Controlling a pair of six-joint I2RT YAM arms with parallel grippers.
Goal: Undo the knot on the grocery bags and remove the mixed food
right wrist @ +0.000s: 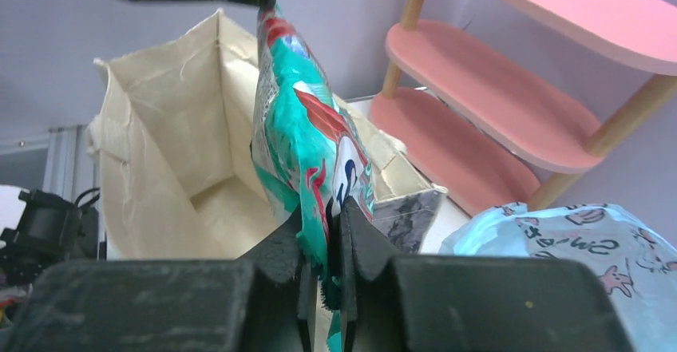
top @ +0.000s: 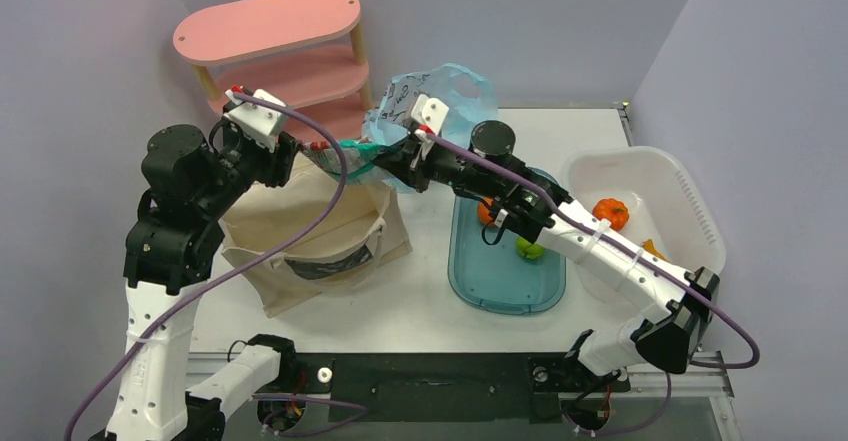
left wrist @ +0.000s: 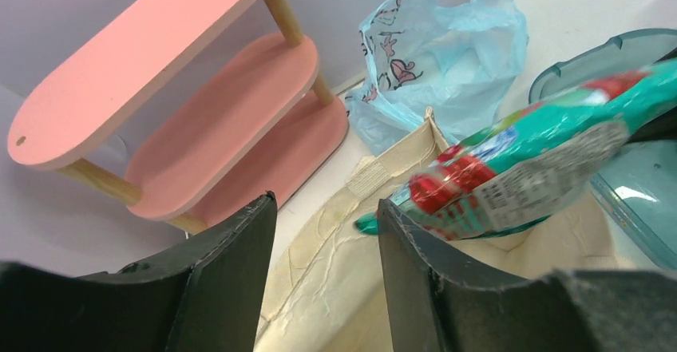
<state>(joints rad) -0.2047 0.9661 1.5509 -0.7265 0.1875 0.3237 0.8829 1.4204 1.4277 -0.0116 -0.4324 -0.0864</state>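
Observation:
The green-white-red snack packet hangs in the air over the beige tote, and my right gripper is shut on its one end. The packet reaches up to my left gripper. That gripper is open; the packet's end shows between its fingers, just inside the right one. The light blue grocery bag stands crumpled behind my right wrist, its top loose. An orange fruit, half hidden by my right arm, and a green fruit lie in the teal tub.
The beige canvas tote stands open under the packet. The teal tub lies to its right, and a white basket holding an orange pumpkin-like item is at the far right. A pink shelf stands at the back left.

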